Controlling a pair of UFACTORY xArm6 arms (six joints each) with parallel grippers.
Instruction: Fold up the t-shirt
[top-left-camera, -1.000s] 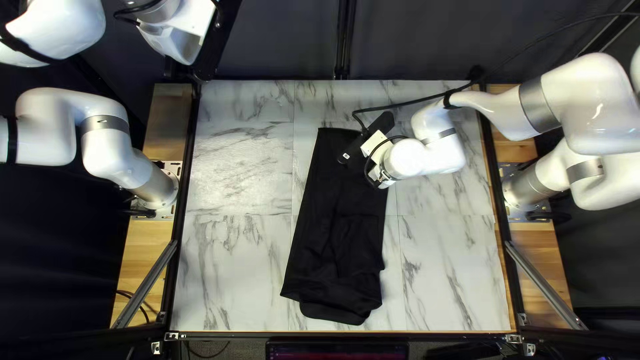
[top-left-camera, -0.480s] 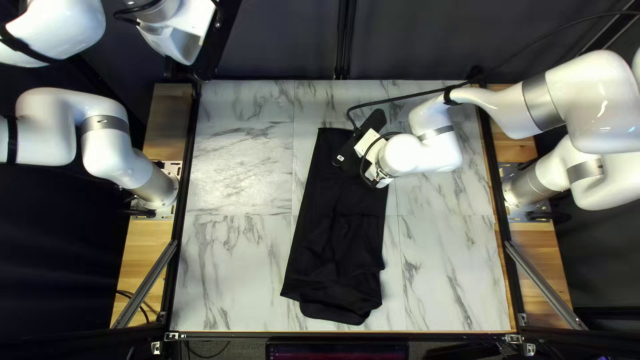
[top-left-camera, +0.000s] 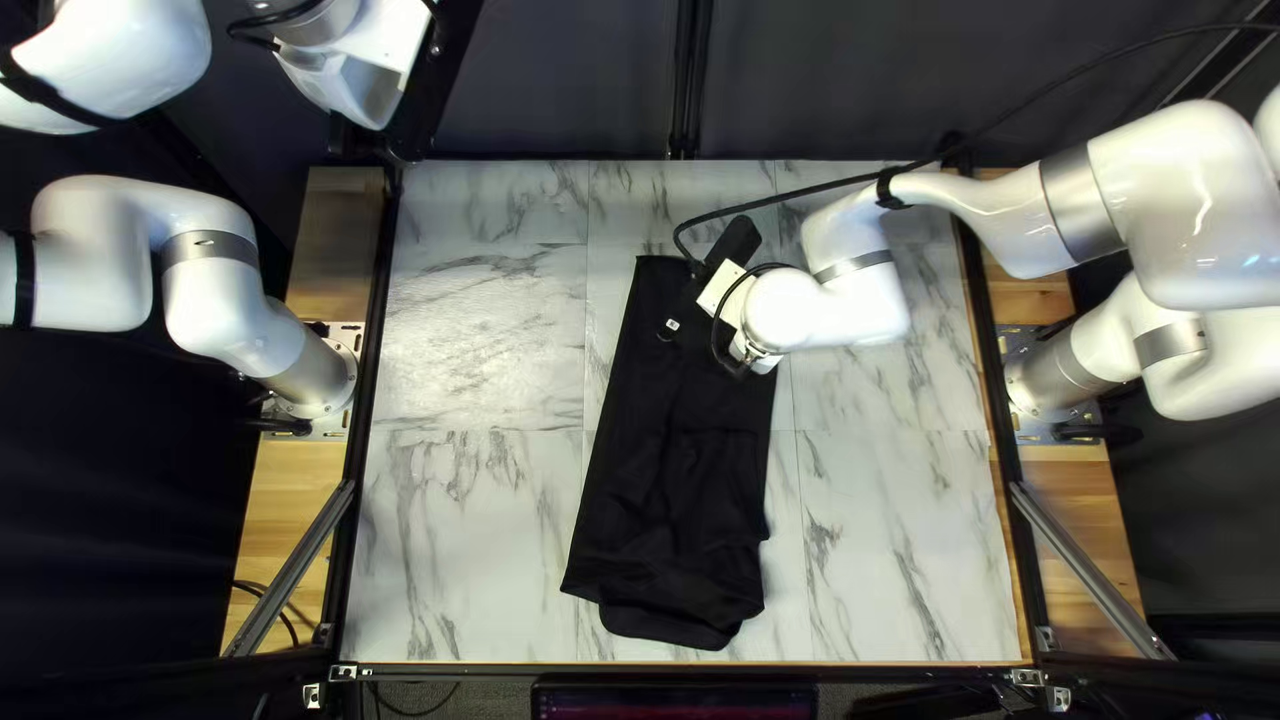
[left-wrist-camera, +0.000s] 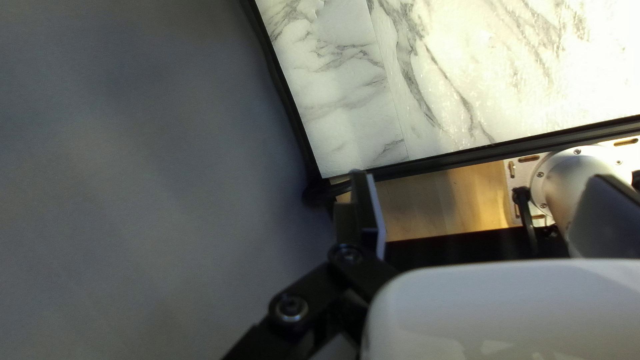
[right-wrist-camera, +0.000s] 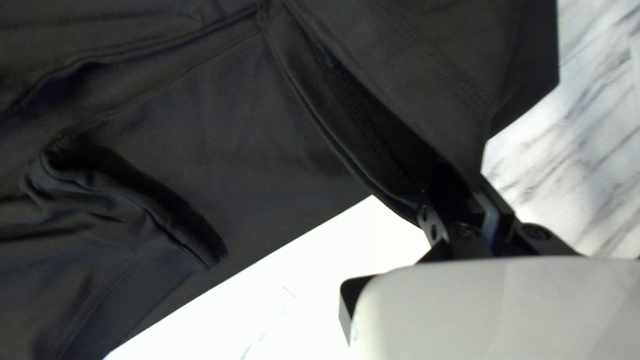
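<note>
T-shirt [top-left-camera: 667,534]: lies midway across the bench [top-left-camera: 454,534], bunched at near end, long axis running near to far. Extends mostly nearward from right gripper [right-wrist-camera: 463,190], that one being at the shirt's far part. That gripper is closed on the shirt. Probably calls for a fold back along the long axis. Favours right arm [top-left-camera: 840,307] as clearly nearer. Leaves left gripper [left-wrist-camera: 365,193] well apart, off past bench's far corner; cannot tell its state.
</note>
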